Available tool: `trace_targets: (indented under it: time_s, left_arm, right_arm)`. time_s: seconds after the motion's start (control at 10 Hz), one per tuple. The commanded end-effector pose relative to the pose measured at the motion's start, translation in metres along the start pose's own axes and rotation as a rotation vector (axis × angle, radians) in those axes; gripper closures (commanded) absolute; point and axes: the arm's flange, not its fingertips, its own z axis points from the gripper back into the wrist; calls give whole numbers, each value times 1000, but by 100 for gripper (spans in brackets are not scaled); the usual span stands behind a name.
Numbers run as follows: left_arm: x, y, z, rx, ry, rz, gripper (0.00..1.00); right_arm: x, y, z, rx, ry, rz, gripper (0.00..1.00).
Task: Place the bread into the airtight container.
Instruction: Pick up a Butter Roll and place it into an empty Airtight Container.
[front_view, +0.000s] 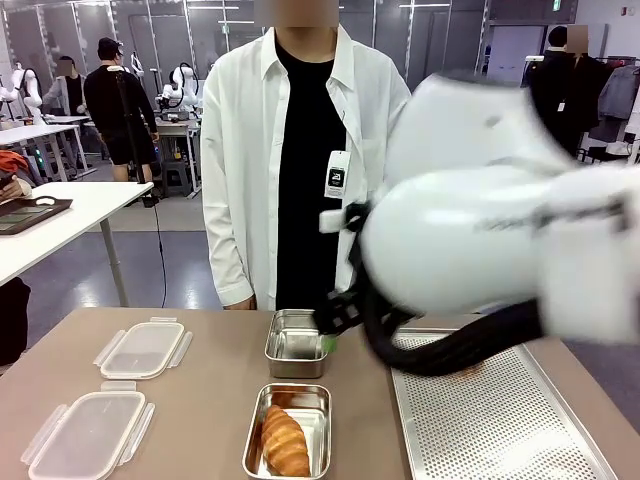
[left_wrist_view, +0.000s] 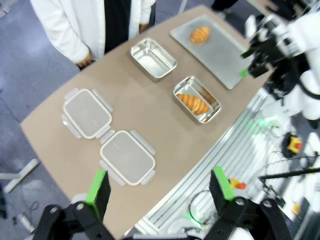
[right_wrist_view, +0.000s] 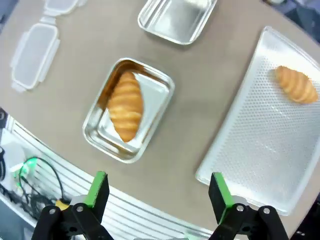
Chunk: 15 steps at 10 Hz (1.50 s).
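This is a robotics lab set in a large open hall. The brown worktop (front_view: 200, 410) stands on a grey floor (front_view: 150, 255). Off its left edge, farther back, are white tables (front_view: 70, 212) with people (front_view: 120, 100) standing among them. Dark glass partitions (front_view: 440, 40) and ceiling lights (front_view: 212, 8) run along the far end. At the worktop's far edge stands a person in a white overshirt (front_view: 240, 150) with a clip-on badge (front_view: 337, 175). A white robot arm (front_view: 500, 240) is close to the camera. Below the worktop's near edge are aluminium frame rails (left_wrist_view: 235, 155), loose cables (left_wrist_view: 280, 162) and a yellow box with a red button (left_wrist_view: 292, 144).
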Motion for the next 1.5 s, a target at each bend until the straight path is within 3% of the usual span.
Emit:
trace_targets:
  time_s: [0.0,0.2,0.3,0.5,0.7,1.0,1.1,1.2,1.4]
  left_arm:
    - [1,-1,1,-8,-5,-17,0]
    - [1,-1,1,-8,-5,-17,0]
    - [1,-1,1,-8,-5,-17,0]
    - [1,-1,1,-8,-5,-17,0]
    - [1,-1,1,-8,-5,-17,0]
    - [1,-1,1,-8,-5,-17,0]
    - [1,-1,1,-8,-5,-17,0]
    - [1,-1,1,-8,-5,-17,0]
    - [1,-1,1,-8,-5,-17,0]
  right_arm:
    - [-6,-59,34,27,-16,53,0]
    - [-7,-115,56,-2,-55,123,0]
    - [7,-149,52,10,-112,68,0]
    - [25,-199,27,-46,-118,146,0]
    - [45,-240,-5,-41,-79,243,0]
    - [63,-263,-63,-5,10,229,0]
    - [55,-275,-53,80,-3,187,0]
    - [21,-314,-12,169,-69,124,0]
    - [-74,-409,59,241,-159,-76,0]
